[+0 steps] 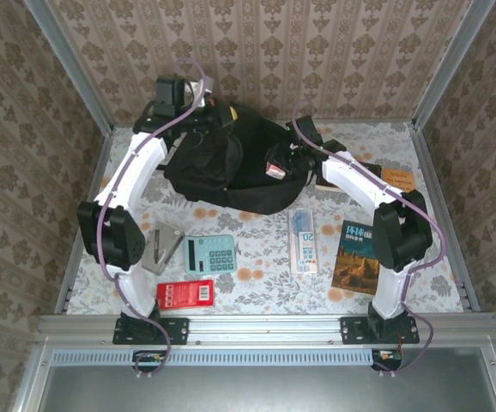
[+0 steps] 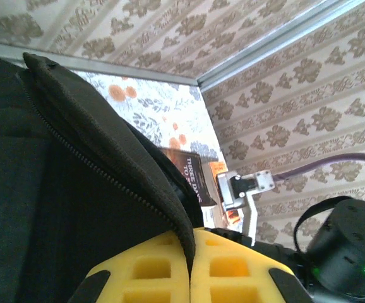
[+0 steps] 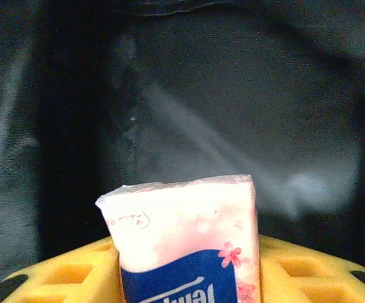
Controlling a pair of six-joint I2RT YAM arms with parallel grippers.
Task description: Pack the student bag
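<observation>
The black student bag (image 1: 231, 163) lies at the back middle of the table. My left gripper (image 2: 192, 252) is shut on the zippered edge of the bag's opening (image 2: 107, 145), holding it up; its yellow pads (image 2: 151, 268) pinch the fabric. My right gripper (image 3: 185, 278) is part open around a pink and blue tissue pack (image 3: 185, 240), held at the bag's mouth with the dark inside of the bag (image 3: 233, 113) just ahead. From above, the tissue pack (image 1: 275, 168) shows at the bag's right side.
On the floral table (image 1: 257, 275) lie a teal calculator (image 1: 210, 254), a red packet (image 1: 185, 293), a grey booklet (image 1: 162, 250), a pencil box (image 1: 302, 240), a brown book (image 1: 357, 257) and an orange book (image 1: 397, 178). Patterned walls close the back and sides.
</observation>
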